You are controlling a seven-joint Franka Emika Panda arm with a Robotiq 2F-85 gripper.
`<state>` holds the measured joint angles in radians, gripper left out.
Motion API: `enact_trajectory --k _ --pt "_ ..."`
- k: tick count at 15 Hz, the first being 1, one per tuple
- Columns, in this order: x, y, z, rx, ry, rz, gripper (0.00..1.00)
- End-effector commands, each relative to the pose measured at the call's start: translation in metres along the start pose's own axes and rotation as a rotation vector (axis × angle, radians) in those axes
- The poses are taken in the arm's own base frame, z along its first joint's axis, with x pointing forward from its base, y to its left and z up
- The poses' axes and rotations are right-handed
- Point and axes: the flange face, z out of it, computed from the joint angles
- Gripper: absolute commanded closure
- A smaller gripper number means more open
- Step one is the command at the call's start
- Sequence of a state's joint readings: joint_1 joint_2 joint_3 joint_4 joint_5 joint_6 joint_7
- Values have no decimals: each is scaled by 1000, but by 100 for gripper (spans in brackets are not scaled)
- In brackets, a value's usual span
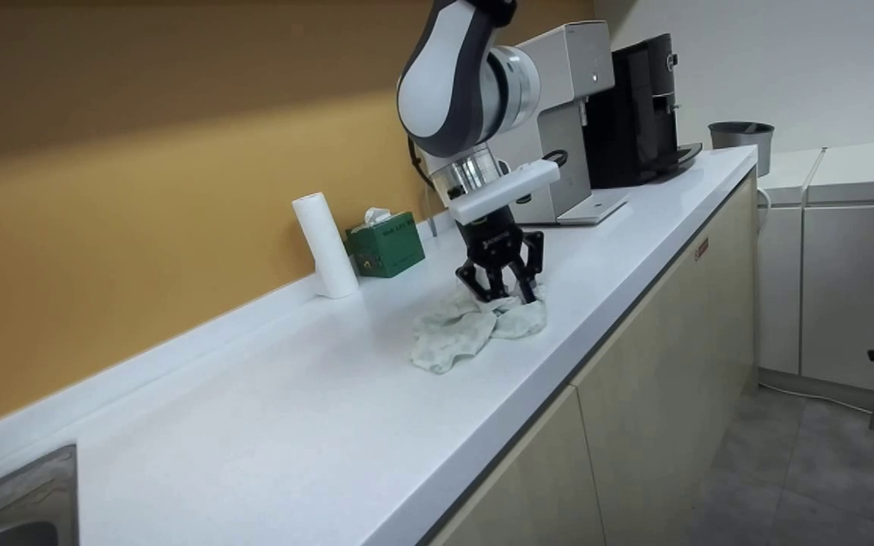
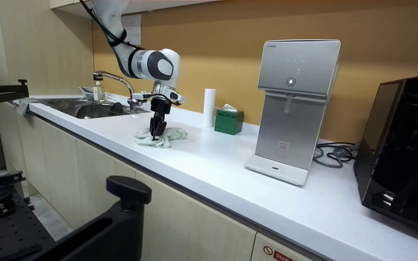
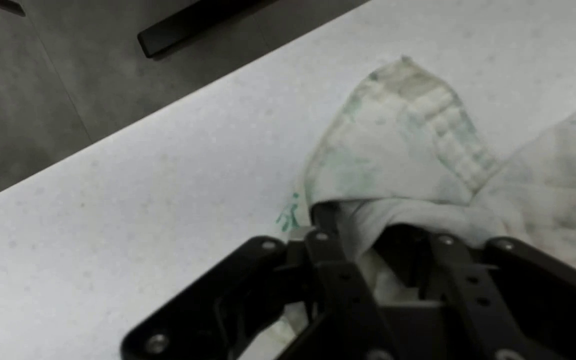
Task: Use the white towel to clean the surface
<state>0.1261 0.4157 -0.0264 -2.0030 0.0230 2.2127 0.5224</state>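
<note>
Hand (image 1: 511,294) points down into the towel (image 1: 452,339), fingers (image 3: 335,272) part-way together with a fold of it between them; tips are partly hidden, so can't tell whether it's actually clamped. Towel lies rumpled on the desk (image 1: 255,425), front-edge side of the box (image 1: 385,246) and off toward the sink (image 2: 89,112). Handling, my read: light, limp, nothing to break, will bunch or trail rather than hold shape, and should slide easily on that smooth top. I'd take the bunched middle, thick fold between the fingers, not the hem (image 3: 450,122), so a decent patch lies flat for wiping. Wet or dry: can't tell. Views: wrist gives the fold draped over the fingers, the hem and green marks (image 3: 289,214), none of it clear from outside, but it misses the box, which both exterior views have. In an exterior view the fingers (image 1: 526,287) stand visibly apart; in an exterior view where they line up, the fingers (image 2: 158,127) overlap and no gap reads, though most of the sink shows there, farther from the box than the towel is.
</note>
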Motion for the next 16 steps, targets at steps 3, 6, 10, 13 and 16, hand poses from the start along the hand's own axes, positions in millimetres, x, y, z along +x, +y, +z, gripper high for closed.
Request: enact_trajectory --k 3,6,10,13,16 --pt "3 -40 -25 82 36 -27 24" --pt "7 -56 -55 133 125 -36 4" --pt "19 -65 -93 190 253 -25 0" --pt "25 -68 -113 217 286 -1 0" --pt "27 -69 -115 206 279 0 0"
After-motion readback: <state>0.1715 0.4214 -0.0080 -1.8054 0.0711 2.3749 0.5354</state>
